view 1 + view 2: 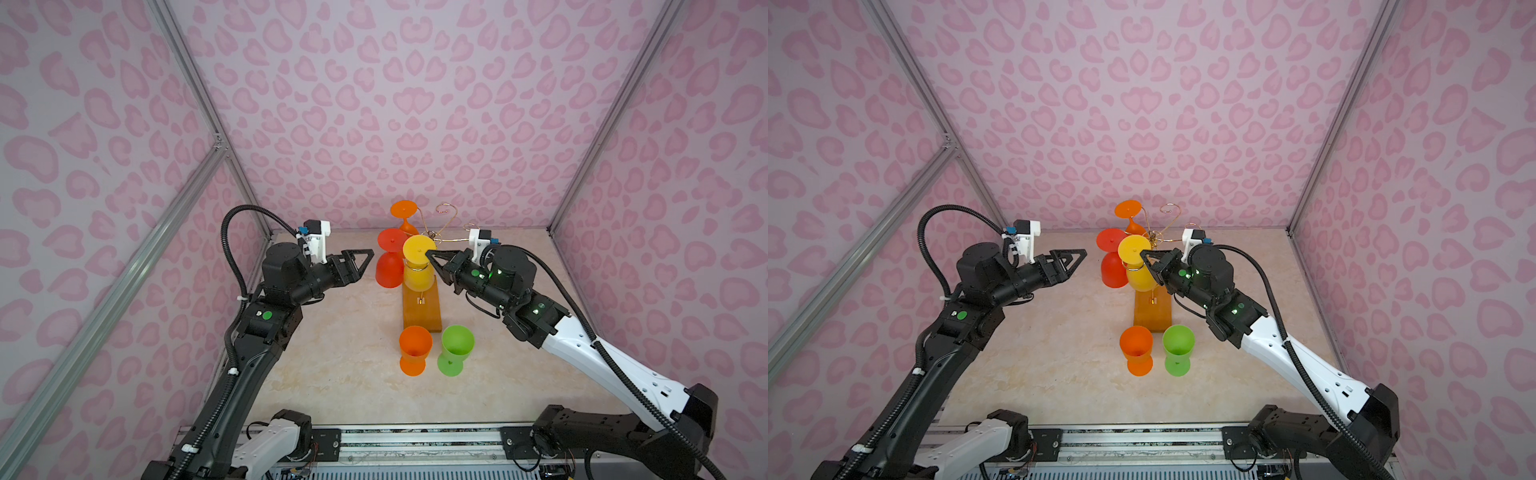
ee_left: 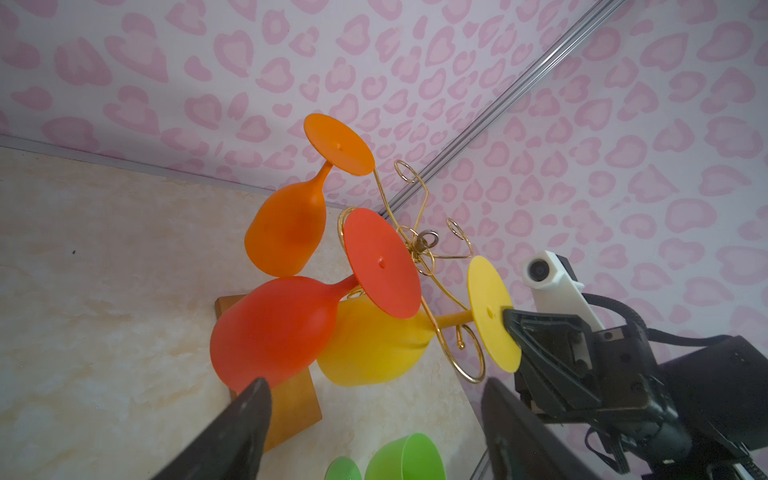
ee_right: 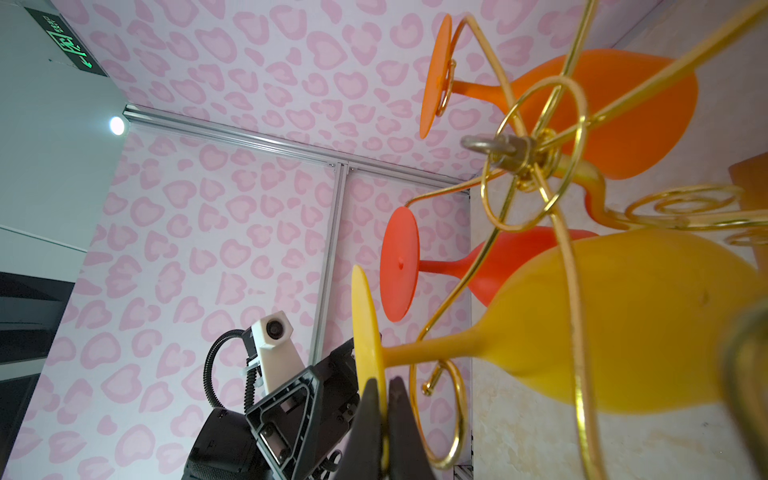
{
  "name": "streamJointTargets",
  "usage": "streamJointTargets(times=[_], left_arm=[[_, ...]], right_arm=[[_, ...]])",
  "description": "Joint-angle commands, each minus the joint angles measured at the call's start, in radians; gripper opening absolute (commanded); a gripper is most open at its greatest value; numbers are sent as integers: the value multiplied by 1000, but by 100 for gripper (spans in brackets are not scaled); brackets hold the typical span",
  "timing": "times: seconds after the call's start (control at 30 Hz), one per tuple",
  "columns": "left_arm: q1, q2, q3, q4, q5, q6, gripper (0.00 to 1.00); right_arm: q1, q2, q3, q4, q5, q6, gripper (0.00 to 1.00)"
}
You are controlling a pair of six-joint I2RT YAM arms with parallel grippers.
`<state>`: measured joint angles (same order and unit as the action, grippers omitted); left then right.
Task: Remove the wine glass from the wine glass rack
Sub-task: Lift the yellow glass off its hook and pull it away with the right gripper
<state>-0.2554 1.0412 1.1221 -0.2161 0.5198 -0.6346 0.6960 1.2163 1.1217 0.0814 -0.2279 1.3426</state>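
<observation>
The wine glass rack, gold wire arms (image 1: pixel 446 220) on an amber wooden base (image 1: pixel 422 309) (image 1: pixel 1152 311), stands mid-table; its hub (image 3: pixel 519 153) shows in the right wrist view. A yellow wine glass (image 1: pixel 417 278) (image 1: pixel 1140 278) (image 2: pixel 374 349) (image 3: pixel 623 316) hangs upside down from a front arm. My right gripper (image 1: pixel 430 259) (image 1: pixel 1146 255) (image 3: pixel 384 386) is shut on the rim of its yellow foot disc. My left gripper (image 1: pixel 365 259) (image 1: pixel 1079 255) (image 2: pixel 376 388) is open, level with the glasses and just left of them, holding nothing.
A red glass (image 1: pixel 390 270) (image 2: pixel 274 328) and an orange glass (image 1: pixel 404 210) (image 2: pixel 286 232) also hang inverted on the rack's left and back arms. An orange glass (image 1: pixel 415 347) and a green glass (image 1: pixel 457 345) stand upright on the table in front of the base.
</observation>
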Motion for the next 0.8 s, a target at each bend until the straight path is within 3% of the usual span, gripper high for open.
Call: streamJointTargets(times=[0.0,0.47,0.77], left_arm=[[0,-4,-4,19,13,9,82],[0,-2,-4,12,10,13,81],[0,6,7,9,7,16,81]], right_arm=[[-6,-4,-10,19,0,0,0],[-28,-83,-80,30,18,14,0],[-39,-227,-185,-8,35,21,0]])
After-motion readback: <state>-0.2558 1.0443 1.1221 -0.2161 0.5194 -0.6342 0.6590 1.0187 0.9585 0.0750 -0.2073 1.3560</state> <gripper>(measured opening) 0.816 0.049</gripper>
